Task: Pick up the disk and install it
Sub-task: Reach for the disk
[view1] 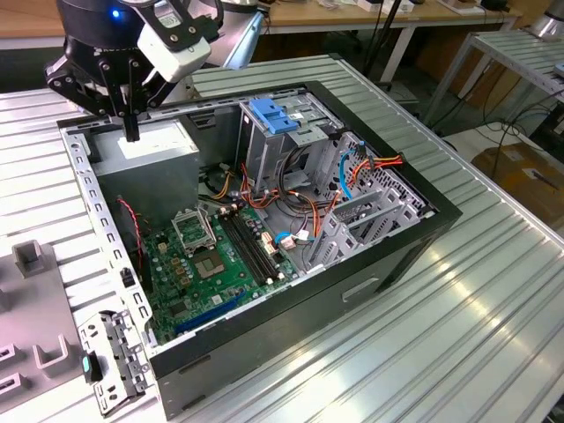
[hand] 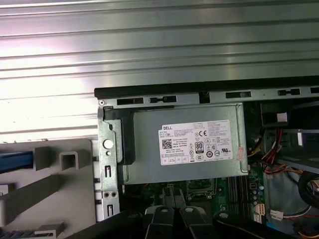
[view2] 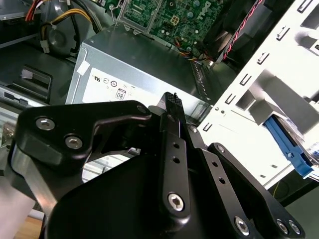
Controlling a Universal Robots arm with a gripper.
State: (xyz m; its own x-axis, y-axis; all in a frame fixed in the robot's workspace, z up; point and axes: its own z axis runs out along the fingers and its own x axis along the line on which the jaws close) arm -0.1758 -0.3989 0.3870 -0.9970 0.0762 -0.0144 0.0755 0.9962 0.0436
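Grey power supply (view1: 145,152) lies under the gripper (view1: 130,134), whose fingers are pinched together on nothing. Around it in the open case (view1: 423,220) are the motherboard (view1: 203,264), tangled cables (view1: 291,198) and the drive cage (view1: 264,150). In the second wrist view the disk (view2: 288,147) lies outside the case wall on a pale fixture (view2: 259,94).

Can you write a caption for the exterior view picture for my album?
Gripper hovers over the power supply inside an open computer case on a ribbed metal table.

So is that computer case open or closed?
Open: the case lies with its side panel off, so the motherboard inside is in plain sight.
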